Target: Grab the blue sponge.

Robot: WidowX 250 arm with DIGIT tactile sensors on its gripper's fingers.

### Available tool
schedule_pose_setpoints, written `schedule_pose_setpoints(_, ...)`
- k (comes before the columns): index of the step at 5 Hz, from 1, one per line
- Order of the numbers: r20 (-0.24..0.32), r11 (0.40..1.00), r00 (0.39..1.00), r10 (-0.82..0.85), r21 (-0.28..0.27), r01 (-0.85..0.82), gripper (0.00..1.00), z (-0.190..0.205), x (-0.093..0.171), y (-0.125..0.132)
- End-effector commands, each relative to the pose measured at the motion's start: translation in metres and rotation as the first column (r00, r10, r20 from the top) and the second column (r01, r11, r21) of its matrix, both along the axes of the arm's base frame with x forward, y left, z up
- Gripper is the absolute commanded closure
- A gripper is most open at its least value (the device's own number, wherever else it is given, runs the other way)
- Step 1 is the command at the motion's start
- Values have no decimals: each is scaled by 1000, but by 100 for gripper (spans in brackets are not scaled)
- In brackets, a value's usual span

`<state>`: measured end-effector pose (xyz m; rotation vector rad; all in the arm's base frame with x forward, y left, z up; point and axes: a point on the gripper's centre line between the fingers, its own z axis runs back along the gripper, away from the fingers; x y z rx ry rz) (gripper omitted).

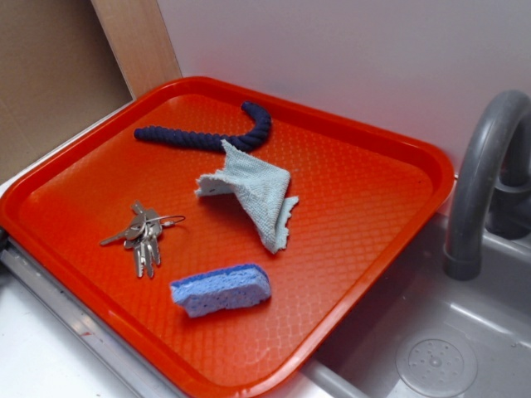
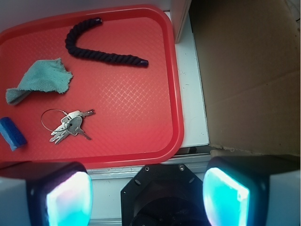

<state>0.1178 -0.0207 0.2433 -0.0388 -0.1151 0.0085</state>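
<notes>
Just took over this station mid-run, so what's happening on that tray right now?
Nothing is being handled yet. The gripper is open and empty, high above the near edge of the red tray, as the wrist view shows. The blue sponge lies untouched on the tray, apart from the other items. A bunch of keys lies beside it, a pale woven cloth is crumpled mid-tray, and a dark navy rope curves along the far side. A grey sink with a faucet adjoins the tray.

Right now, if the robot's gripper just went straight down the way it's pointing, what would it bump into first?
Probably the red tray's near rim or the white ledge beside it. In the wrist view the open gripper looks down past that edge. The keys lie further in, and the blue sponge sits far off to the side. Depth is hard to judge.
</notes>
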Motion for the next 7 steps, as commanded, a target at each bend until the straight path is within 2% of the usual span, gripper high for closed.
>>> schedule_pose_setpoints(1,0,1000,1000,0,0,0,0,0,0,0)
schedule_pose_setpoints(2,1,991,991,-132,-3,132,0,-7,18,-31)
schedule_pose_setpoints(3,46,948,947,-317,-4,318,0,-7,29,-83)
schedule_pose_setpoints(4,69,883,881,-468,-4,469,0,-7,21,-127)
schedule_pose_setpoints(5,67,804,802,-594,0,595,0,-10,9,-171)
schedule_pose_setpoints(6,28,745,745,-666,-33,667,0,-27,4,-203)
schedule_pose_setpoints(7,-53,696,694,-718,-51,716,0,-53,3,-227)
